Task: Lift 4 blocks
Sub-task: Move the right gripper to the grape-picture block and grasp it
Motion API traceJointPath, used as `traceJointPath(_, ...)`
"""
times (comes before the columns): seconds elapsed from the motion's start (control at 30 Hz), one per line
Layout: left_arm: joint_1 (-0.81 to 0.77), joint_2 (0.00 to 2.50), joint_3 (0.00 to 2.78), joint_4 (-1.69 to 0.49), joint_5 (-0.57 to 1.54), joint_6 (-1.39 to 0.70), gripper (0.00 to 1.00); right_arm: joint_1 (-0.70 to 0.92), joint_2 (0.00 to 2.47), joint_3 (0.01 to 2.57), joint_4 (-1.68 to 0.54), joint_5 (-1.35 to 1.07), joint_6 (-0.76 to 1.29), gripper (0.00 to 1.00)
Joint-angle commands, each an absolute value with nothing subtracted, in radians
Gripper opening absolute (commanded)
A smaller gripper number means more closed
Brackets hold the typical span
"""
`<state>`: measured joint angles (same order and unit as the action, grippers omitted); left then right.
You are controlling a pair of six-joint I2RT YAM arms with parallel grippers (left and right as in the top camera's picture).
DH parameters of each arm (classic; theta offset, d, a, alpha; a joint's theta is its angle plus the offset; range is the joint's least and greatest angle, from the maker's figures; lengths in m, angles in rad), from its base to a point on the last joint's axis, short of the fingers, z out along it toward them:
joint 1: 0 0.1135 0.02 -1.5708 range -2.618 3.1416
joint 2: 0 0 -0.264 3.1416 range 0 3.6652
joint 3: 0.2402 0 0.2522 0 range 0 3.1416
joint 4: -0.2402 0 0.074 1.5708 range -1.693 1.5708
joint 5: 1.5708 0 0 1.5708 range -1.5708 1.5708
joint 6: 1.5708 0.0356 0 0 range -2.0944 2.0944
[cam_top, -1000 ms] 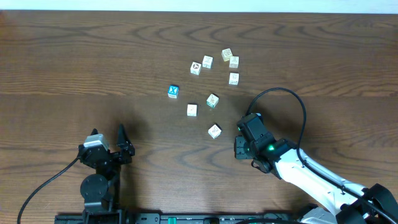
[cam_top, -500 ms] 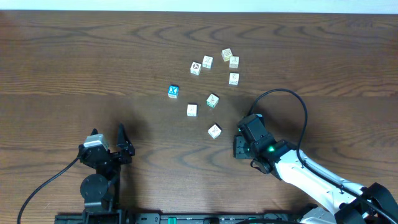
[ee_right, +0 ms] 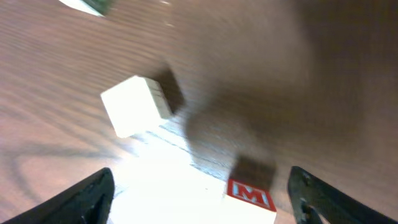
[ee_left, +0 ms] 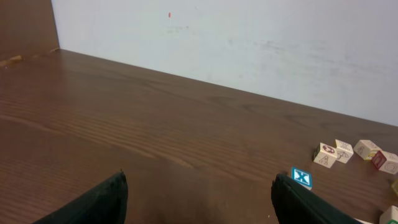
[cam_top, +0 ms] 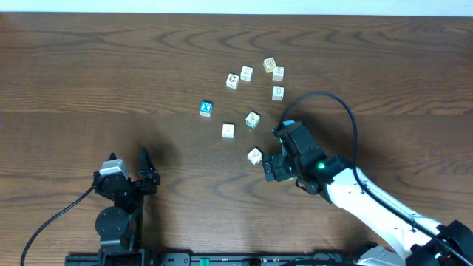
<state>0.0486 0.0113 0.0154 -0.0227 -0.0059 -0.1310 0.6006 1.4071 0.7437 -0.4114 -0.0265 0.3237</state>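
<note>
The right claw hovers low over the dark wooden table, fingers spread wide and gripping nothing. A cube sits on the table just beside it, at about 10 o'clock from the fingertips in the overhead view. The right wrist view seems to show another cube low in the gap between the two fingers, a red M on its side face. No contact with either finger can be made out, though the picture is blurred. The first cube, plain cream, lies farther off at 10 o'clock in that view.

Being a cube, the target has no long axis. It does sit turned diamond-wise to the table's grain, so the jaws would probably need to square up to a pair of flat faces before closing.

The other blocks lie scattered beyond it, from 11 to 12 o'clock of the right claw. Five of them are bunched well up the table. The blue-faced cube stands apart at 10 o'clock.

The left claw rests well away at the table's 7 o'clock corner, also spread open and empty. Every block is far from it, so the right arm is plainly the nearer.

None of the blocks appears to be off the table, and a short advance toward 10 o'clock looks like the next requirement.
</note>
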Motion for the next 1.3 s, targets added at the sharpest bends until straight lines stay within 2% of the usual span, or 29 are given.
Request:
traceJointPath(0.0,0.044,0.010,0.004,-0.071,-0.030,-0.129,0.74,0.609,1.412,0.819,-0.450,-0.070,0.141,0.89)
traceJointPath(0.43,0.044,0.010,0.004,-0.071,-0.030,-0.129,0.74,0.610,1.499,0.836,-0.395,-0.090,0.035,0.92)
traceJointPath(0.93,0.044,0.010,0.004,-0.071,-0.030,-0.129,0.75,0.661,1.679,0.889,-0.322,-0.185,0.015,0.86)
traceJointPath(1.27,0.044,0.010,0.004,-0.071,-0.030,-0.129,0.75,0.677,1.697,0.889,-0.315,-0.121,0.018,0.66)
